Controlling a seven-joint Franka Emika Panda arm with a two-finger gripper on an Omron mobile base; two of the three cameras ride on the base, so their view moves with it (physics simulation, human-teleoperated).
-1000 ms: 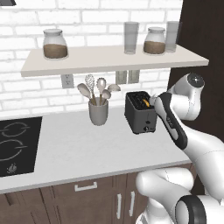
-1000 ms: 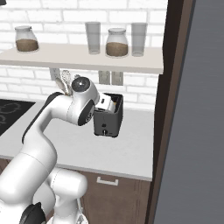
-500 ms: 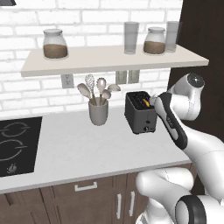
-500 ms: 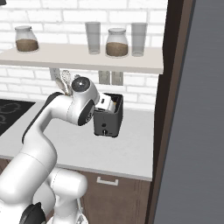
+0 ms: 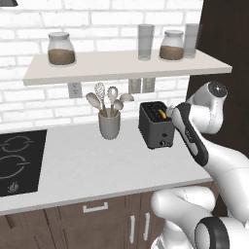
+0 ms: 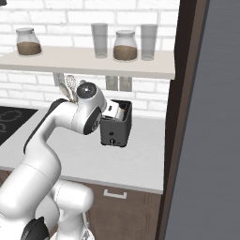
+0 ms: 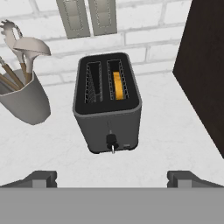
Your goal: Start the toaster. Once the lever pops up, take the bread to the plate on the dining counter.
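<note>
Hand [image 7: 112, 177] unmoved, fingers spread, hovering before toaster [image 7: 108, 103]; bread [image 7: 117, 85] in slot.

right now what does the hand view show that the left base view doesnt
Hand view: straight down into the toaster's two slots, the bread sitting low in the right one while the left one holds none, and the open gripper with its tips wide apart, short of the toaster.

Left base view: the shelf with jars and glasses, the hob, the cabinet fronts below and the arm.

Both: toaster, its front knob, a sliver of bread, the utensil cup, the wall outlets and the white worktop.
</note>
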